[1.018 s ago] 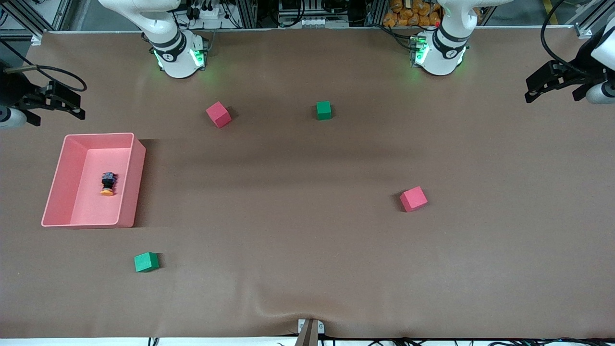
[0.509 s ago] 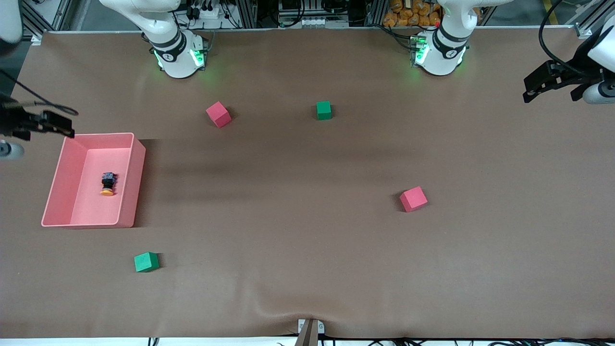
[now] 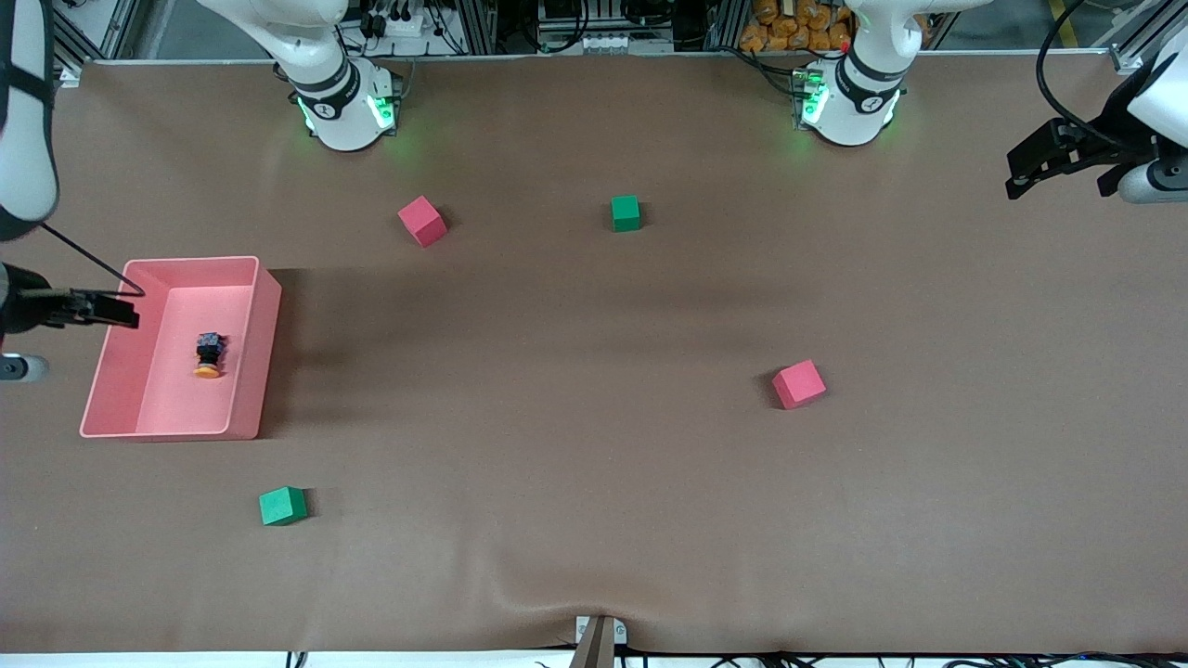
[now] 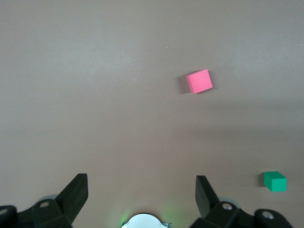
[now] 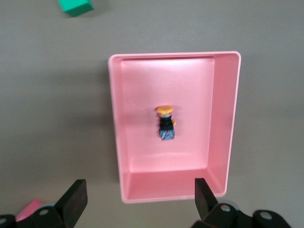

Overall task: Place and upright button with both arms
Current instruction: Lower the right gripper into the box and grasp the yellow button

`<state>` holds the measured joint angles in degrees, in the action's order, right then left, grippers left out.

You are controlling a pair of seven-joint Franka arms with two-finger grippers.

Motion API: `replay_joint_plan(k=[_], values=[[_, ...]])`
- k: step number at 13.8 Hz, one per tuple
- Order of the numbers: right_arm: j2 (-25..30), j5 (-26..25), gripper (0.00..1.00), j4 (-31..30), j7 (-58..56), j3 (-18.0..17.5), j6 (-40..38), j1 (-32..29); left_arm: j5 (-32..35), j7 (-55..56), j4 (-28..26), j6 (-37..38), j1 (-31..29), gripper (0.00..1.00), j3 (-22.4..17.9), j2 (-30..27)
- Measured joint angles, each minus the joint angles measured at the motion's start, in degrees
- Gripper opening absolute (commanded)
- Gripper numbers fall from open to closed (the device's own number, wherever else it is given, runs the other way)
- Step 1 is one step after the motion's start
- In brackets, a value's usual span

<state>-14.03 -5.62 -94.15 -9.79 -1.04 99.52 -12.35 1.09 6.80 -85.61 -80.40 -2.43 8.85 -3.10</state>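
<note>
Approach step: right gripper open over pink bin rim, must descend onto button lying sideways inside; left gripper open, waiting over the table's left-arm end.

Brown-clothed table, alu. frames alongside.

A brown table carries a pink tray at middle left, two red cubes, two green cubes.

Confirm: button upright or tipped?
Tipped. The button lies on its side on the floor of the pink bin; its orange cap points sideways along the floor, with the black body stretched out beside it.
</note>
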Motion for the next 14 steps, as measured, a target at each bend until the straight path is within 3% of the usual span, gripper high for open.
replay_joint_plan(k=[4, 6, 14], values=[[-0.58, 0.00, 1.00, -12.18, -2.09, 0.05, 14.91, -3.79, 0.00, 0.00, 0.00, 0.01, -0.01, 1.00, -0.01, 0.03], [-1.40, 0.03, 1.00, -16.09, -2.14, 0.02, 18.23, -4.27, 0.00, 0.00, 0.00, 0.02, -0.01, 1.00, -0.01, 0.06], [-9.40, 4.40, 1.00, -19.08, -12.04, -0.03, 29.62, -8.41, 0.00, 0.00, -0.03, 0.09, -0.16, 1.00, -0.07, 0.18]])
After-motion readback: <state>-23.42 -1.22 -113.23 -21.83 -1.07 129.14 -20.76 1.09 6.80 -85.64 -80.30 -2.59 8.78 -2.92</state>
